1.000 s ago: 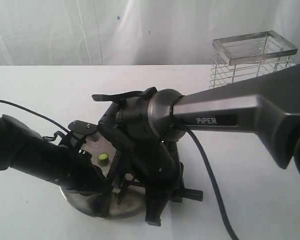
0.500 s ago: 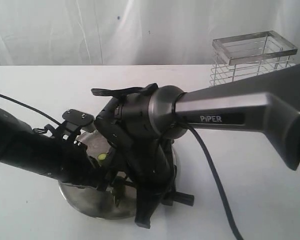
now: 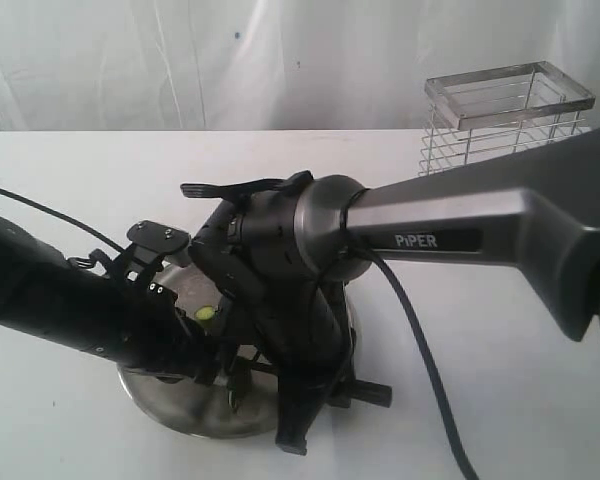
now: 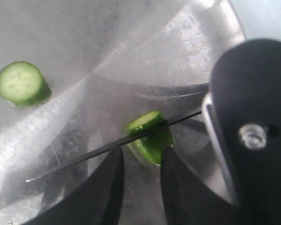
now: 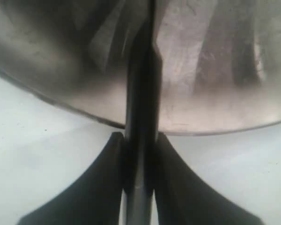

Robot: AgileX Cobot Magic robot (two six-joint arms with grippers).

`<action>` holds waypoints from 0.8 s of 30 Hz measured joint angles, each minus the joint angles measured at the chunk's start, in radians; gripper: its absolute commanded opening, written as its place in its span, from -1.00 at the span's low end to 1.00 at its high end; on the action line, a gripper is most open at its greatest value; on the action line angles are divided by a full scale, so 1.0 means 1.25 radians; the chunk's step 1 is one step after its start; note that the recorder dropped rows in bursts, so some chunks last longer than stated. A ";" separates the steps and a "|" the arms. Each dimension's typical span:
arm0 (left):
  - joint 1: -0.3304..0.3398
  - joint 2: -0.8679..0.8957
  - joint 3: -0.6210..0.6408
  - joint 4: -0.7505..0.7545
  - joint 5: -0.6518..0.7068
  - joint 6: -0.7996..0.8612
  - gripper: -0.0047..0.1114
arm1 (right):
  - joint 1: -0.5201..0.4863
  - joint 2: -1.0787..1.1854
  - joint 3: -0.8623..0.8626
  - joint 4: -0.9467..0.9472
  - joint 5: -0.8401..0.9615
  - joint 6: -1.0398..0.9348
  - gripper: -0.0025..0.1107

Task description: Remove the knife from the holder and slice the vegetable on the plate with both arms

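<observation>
In the left wrist view the knife's thin dark blade lies across the green vegetable on the steel plate. A cut round slice rests apart from it. My left gripper is open, its fingers standing either side of the vegetable's near end with a gap on one side. My right gripper is shut on the knife's black handle, just outside the plate's rim. In the exterior view both arms cover most of the plate; one green slice shows.
The wire holder stands at the back right, with nothing showing in it. The grey PiPER arm reaches in from the right and a black cable hangs from it. The white tabletop ends at a draped white backdrop.
The left arm has lifted its wrist. The right wrist has barely moved. Over the last half second little has moved.
</observation>
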 measured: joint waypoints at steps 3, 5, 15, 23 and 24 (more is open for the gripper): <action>0.000 0.000 0.000 0.000 -0.008 0.000 -0.34 | 0.000 0.000 0.000 -0.008 0.000 0.000 -0.96; 0.000 0.000 0.000 0.000 -0.021 0.000 -0.34 | 0.000 0.002 0.000 -0.009 0.000 0.000 -0.96; 0.000 0.000 0.000 0.000 -0.051 0.000 -0.34 | 0.000 0.002 0.000 -0.011 0.001 -0.003 -0.96; 0.000 0.000 0.000 0.000 -0.067 0.000 -0.34 | 0.000 0.002 0.000 -0.011 0.001 -0.003 -0.96; 0.000 0.000 0.000 0.000 -0.067 0.000 -0.34 | 0.000 0.002 0.000 -0.011 0.001 -0.003 -0.96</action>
